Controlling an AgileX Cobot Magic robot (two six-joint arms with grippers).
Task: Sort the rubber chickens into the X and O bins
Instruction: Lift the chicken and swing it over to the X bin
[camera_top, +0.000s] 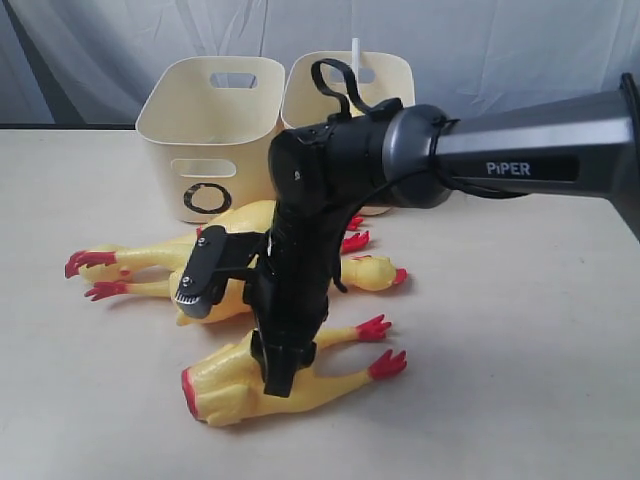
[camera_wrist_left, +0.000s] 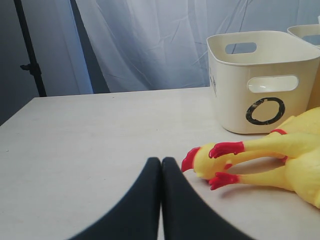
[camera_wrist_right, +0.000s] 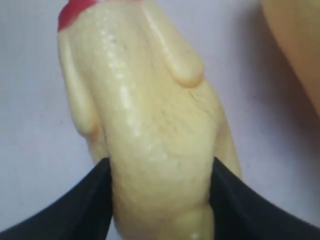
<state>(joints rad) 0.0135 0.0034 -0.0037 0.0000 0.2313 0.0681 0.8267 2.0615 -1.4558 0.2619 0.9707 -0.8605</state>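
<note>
Your right pincer is squeezing the plump, pimpled yellow rubber chicken; your left pincer is resting clenched, empty.

Worktop left of O bin bare, wide passage; bare too far right of it, in exterior view. Rubber chickens piled right in front of O bin block low approach. Right arm hangs over pile, right tool clamped round front chicken. Second bin just beside O bin's right, no gap visible
</note>
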